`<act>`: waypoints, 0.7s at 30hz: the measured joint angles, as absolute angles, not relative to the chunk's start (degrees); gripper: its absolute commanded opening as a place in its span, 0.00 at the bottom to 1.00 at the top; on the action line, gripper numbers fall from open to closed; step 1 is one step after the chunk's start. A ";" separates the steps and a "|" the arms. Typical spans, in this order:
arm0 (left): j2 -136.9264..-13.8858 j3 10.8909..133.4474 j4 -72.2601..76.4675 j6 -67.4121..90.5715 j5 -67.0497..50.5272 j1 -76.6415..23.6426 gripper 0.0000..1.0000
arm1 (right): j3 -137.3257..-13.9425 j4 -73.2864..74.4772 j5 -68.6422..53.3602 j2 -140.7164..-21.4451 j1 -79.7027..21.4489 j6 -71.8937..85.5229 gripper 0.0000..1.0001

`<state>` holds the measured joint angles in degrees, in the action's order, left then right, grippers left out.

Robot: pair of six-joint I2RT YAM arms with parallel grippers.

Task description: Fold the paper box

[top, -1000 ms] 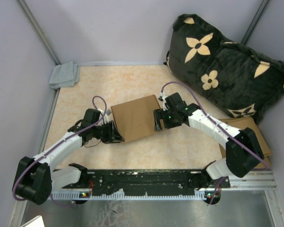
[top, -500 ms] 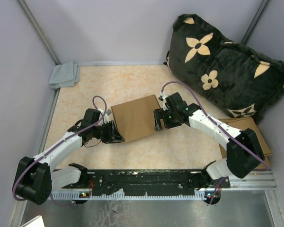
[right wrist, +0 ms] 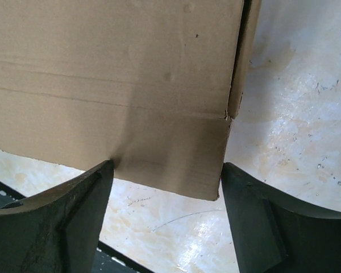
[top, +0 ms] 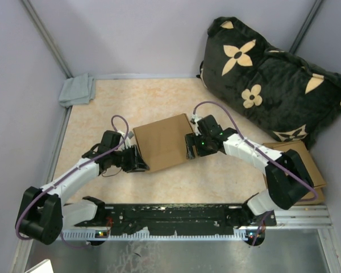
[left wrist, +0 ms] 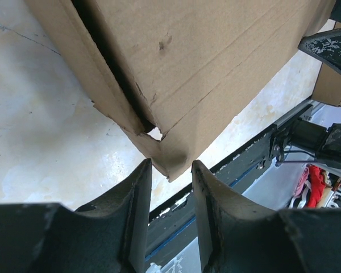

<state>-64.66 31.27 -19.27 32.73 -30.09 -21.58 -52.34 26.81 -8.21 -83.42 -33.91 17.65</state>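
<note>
I saw the paper box lying flat on the pale marbled surface, between the 2 arms and slightly skewed, its lid panel facing up. The left end effector sat at the box's near left corner. In the left wrist view its 2 fingers stood only narrowly apart, with the tip of a frayed cardboard corner at the mouth of the gap. I could not tell whether they pinched it or merely flanked it. A dark slit ran along the box's edge there, where one layer lifted off another. The right end effector sat at the box's right edge, released. In the right wrist view its fingers were spread wide to either side of a flap, and a crease line crossed the cardboard above them. A grey cloth lay in the far left corner, well apart. A dark cushion with cream flowers leaned at the far right, and another brown cardboard piece lay beside the right arm.
</note>
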 measured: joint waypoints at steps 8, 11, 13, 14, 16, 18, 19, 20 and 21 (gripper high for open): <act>-65.41 31.27 -19.20 32.69 -28.69 -21.58 0.39 | -50.33 22.90 -6.85 -83.70 -33.91 17.78 0.74; -65.95 31.27 -19.14 32.56 -27.42 -21.58 0.38 | -49.45 21.41 -6.48 -84.20 -33.91 17.91 0.72; -66.24 31.27 -19.05 32.53 -26.26 -21.58 0.36 | -49.10 20.53 -6.04 -85.06 -33.95 18.06 0.71; -66.37 31.27 -18.98 32.53 -25.56 -21.58 0.35 | -49.08 20.16 -5.78 -85.65 -33.95 18.13 0.71; -66.65 31.27 -18.83 32.53 -23.90 -21.58 0.34 | -48.73 18.94 -5.30 -86.54 -33.98 18.20 0.71; -66.74 31.24 -18.76 32.56 -22.11 -21.58 0.32 | -47.99 18.28 -4.40 -86.98 -33.98 18.26 0.71; -66.74 31.24 -18.72 32.60 -21.30 -21.58 0.32 | -47.64 18.22 -4.03 -87.00 -33.98 18.28 0.71; -66.70 31.20 -18.61 32.67 -20.62 -21.58 0.32 | -47.33 18.17 -3.70 -87.00 -33.98 18.31 0.72; -66.52 31.16 -18.57 32.71 -20.10 -21.58 0.32 | -47.20 18.22 -3.53 -87.00 -33.98 18.35 0.72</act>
